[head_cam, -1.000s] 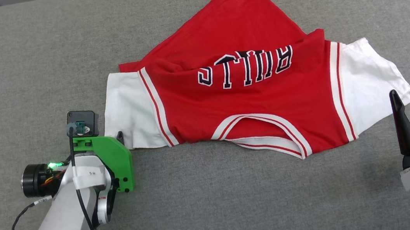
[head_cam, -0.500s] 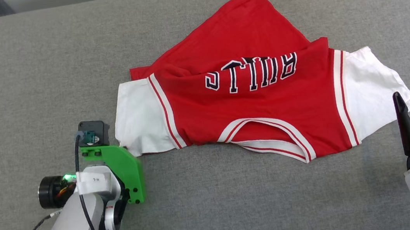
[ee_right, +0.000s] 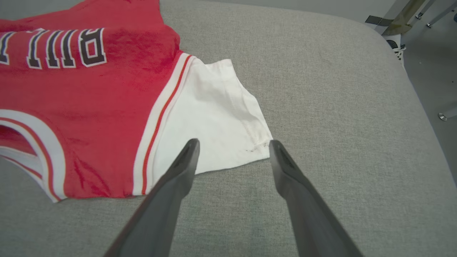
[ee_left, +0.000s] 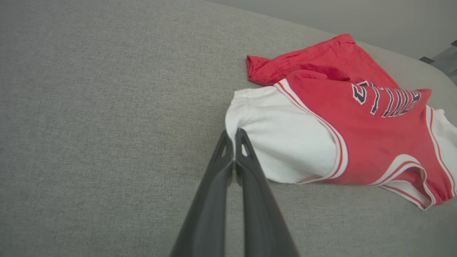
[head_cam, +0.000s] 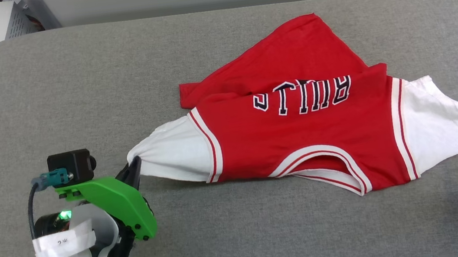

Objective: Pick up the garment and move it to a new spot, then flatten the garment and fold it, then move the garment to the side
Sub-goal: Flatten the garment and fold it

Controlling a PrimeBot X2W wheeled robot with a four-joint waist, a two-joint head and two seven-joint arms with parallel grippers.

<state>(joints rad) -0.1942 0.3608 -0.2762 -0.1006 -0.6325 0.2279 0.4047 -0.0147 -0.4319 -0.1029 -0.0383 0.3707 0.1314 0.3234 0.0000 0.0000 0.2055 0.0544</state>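
Red jersey T-shirt with white sleeves [head_cam: 300, 137] lies rumpled on grey fabric tabletop [head_cam: 75, 86], "BULLS" lettering facing up. Left gripper [head_cam: 133, 166] pinched closed on tip of one white sleeve. Right gripper [ee_right: 232, 144], fingers spread apart, just beside opposite sleeve's corner, holding nothing

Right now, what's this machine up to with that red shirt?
A two-armed robot is handling a red jersey that lies rumpled on a grey padded table. Its left tool is shut on the edge of one white sleeve. Its right tool is open, poised by the other sleeve without gripping it.
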